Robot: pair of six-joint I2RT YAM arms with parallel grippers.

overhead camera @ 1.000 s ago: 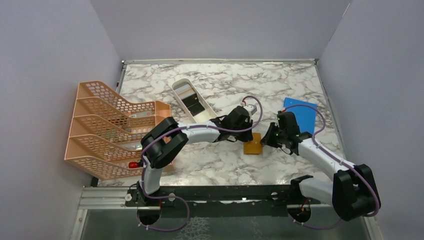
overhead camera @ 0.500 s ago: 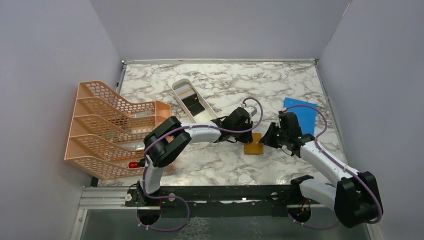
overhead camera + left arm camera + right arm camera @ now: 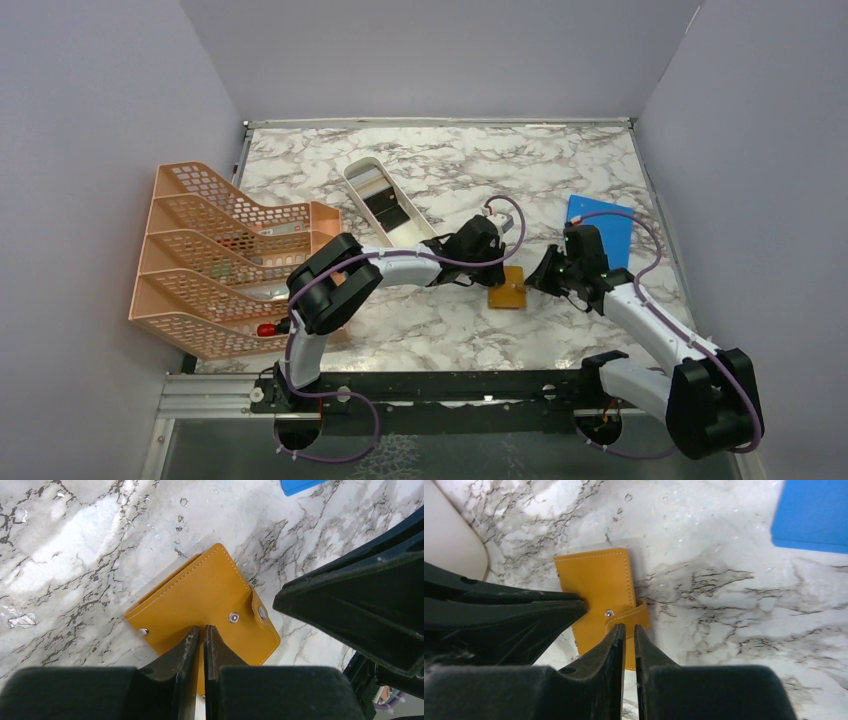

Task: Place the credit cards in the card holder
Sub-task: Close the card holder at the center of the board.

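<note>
Marble counter (image 3: pixel 440 170) carries a peach mesh rack (image 3: pixel 200 250) at the left, a white tray (image 3: pixel 352 178) mid-field and a blue sheet (image 3: pixel 615 235) at the right. What look like the credit cards (image 3: pixel 385 210), black and pale, are seen lying in the tray. The card holder (image 3: pixel 200 610) lies flat and folded on the counter between the two arms, near the blue sheet but apart from it.

Left gripper (image 3: pixel 201 630): jaws drawn almost together with only a slit left, tips at the holder's near edge. Whether the cover is pinched cannot be told. Right gripper (image 3: pixel 629 627): same narrow slit, tips set at the strap (image 3: pixel 636 615) beside the snap (image 3: pixel 609 613). A pinch on the strap cannot be confirmed.

Handling, as judged: the holder is light, thin and soft — it will likely be dragged over the smooth marble unless pinned. One side is best held down near the fold while the strap's free end is taken and peeled back. Cards are stiff, thin and slippery — an edge grip is called for.
</note>
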